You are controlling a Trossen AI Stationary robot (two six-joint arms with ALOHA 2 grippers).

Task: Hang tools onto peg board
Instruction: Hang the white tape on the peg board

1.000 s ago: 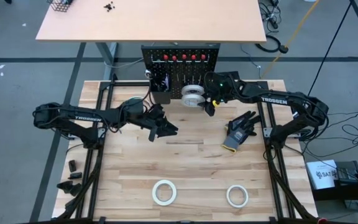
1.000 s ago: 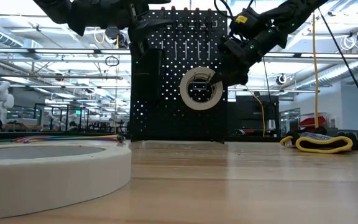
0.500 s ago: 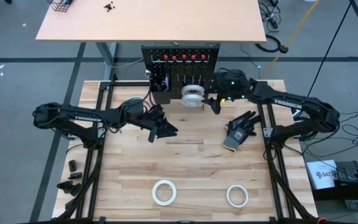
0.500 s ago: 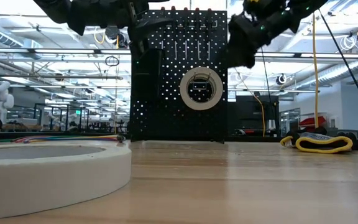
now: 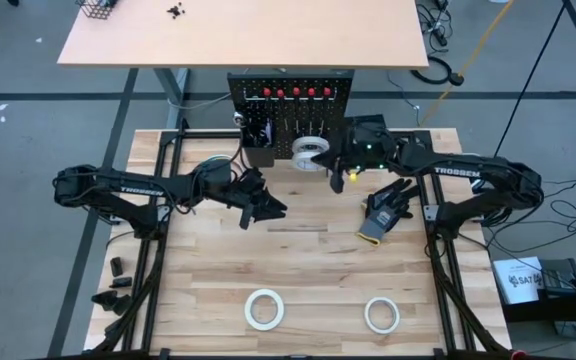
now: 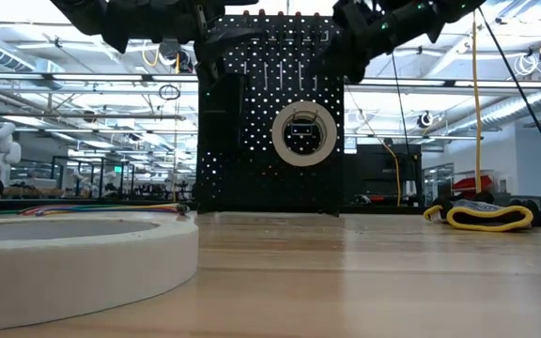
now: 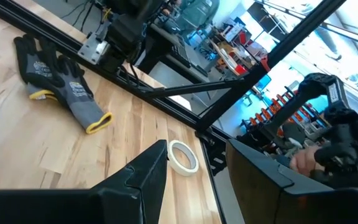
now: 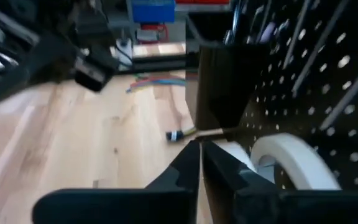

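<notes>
The black peg board [image 5: 290, 105] [image 6: 252, 141] stands upright at the table's far edge, with red-handled tools [image 5: 288, 92] along its top. A white tape roll [image 5: 311, 152] [image 6: 303, 133] [image 8: 291, 163] hangs on it by its centre hole from a hook. My right gripper [image 5: 338, 180] [image 8: 201, 167] is shut and holds nothing; it stands just right of and in front of the roll, raised above it. My left gripper [image 5: 268, 208] [image 7: 194, 168] hovers open over the table's middle left. Two more tape rolls [image 5: 264, 309] [image 5: 382, 315] lie flat near the front edge.
A pair of grey-and-black gloves with yellow cuffs [image 5: 386, 210] [image 7: 61, 84] lies right of centre. A small black bin [image 8: 225, 84] is fixed to the board's left part. In the low view a tape roll [image 6: 73, 263] fills the near left. Bare wood lies between the arms.
My right gripper has drawn away from the hanging tape roll's right edge, rising and tipping, and now stands above and in front of it. The roll stays on its hook. The left arm has kept still.
</notes>
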